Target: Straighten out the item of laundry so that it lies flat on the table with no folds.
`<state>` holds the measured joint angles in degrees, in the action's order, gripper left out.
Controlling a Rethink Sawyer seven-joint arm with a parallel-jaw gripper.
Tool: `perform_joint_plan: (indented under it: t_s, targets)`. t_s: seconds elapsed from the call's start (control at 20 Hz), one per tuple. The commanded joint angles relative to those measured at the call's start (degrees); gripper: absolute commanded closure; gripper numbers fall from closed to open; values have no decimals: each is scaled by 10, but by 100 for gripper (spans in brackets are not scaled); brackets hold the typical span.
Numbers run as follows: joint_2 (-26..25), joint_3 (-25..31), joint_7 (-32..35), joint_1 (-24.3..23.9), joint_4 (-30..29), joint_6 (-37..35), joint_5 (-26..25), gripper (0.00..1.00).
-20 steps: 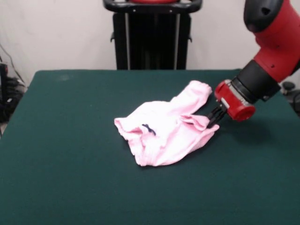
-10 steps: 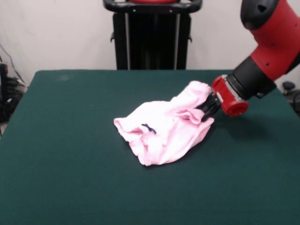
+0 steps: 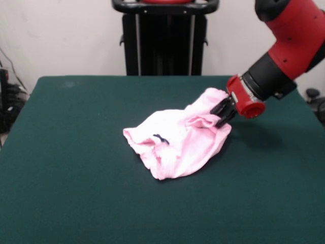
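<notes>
The item of laundry [image 3: 175, 142] is a pale pink bundle, bunched and folded, in the middle of the dark green table [image 3: 71, 188]. A tiny dark bow [image 3: 161, 138] shows on its left part. One leg reaches up and to the right, and there my gripper [image 3: 221, 114] comes in from the right on the red and black arm. Its black fingers [image 3: 219, 106] are shut on a rumpled fold at the garment's right edge, which is lifted slightly off the cloth.
A black stand [image 3: 165, 38] rises behind the table's far edge. Cables and dark gear [image 3: 7, 104] sit off the table's left side. Green tabletop stretches wide on every side of the garment.
My gripper has moved up and to the left with the garment's right edge. That lower right corner has drawn in and lifted, and the bundle has bunched a little more.
</notes>
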<state>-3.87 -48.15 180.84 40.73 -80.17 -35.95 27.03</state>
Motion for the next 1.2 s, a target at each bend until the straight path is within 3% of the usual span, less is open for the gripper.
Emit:
perform_joint_plan:
  t_s: [0.05,0.25,0.4,0.5,0.9,1.2]
  targets:
    - [58,105,100,-16,-64,4,49,0]
    - [178,141,5,-52,-133,46,29,0]
    - [278,142,-63,-76,-177,30,-3,0]
    - [311,136,-82,-85,-184,22,-22,0]
    - [262,182,-109,-187,-138,153,-108,0]
    - [250,239,-79,-232,-133,237,-162,0]
